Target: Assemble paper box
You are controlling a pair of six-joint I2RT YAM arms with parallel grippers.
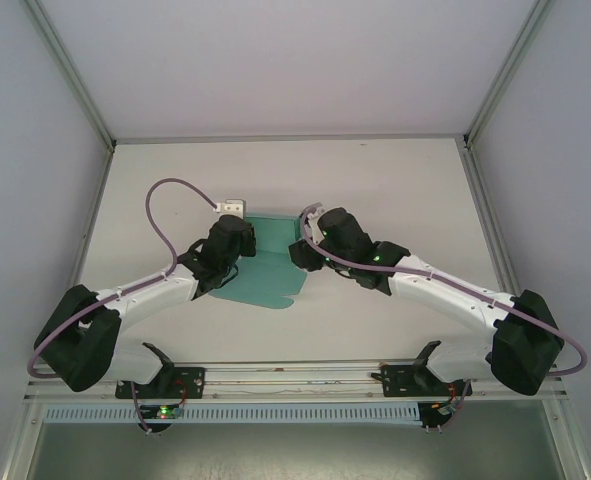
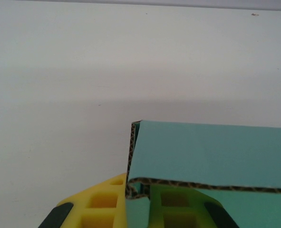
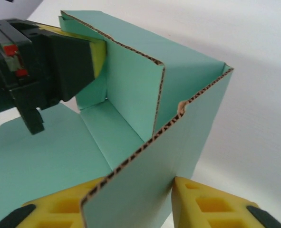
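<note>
Bright, even light comes down from overhead. The arms (image 1: 145,290) throw soft, pale shadows on the white tabletop (image 1: 375,190), and a faint grey band lies beyond the paper box (image 2: 211,152). Nearest the lens, the yellow fingers (image 3: 211,204) blur slightly.

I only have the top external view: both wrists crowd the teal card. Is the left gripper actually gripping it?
Observer: Yes, the left gripper is shut on an upright flap of the paper box.
Reviewer: And the right?
Observer: The right gripper is open, straddling another raised wall.
Reviewer: Folded up at all?
Observer: Yes, three walls meet in two corners; the rest lies flat.
</note>
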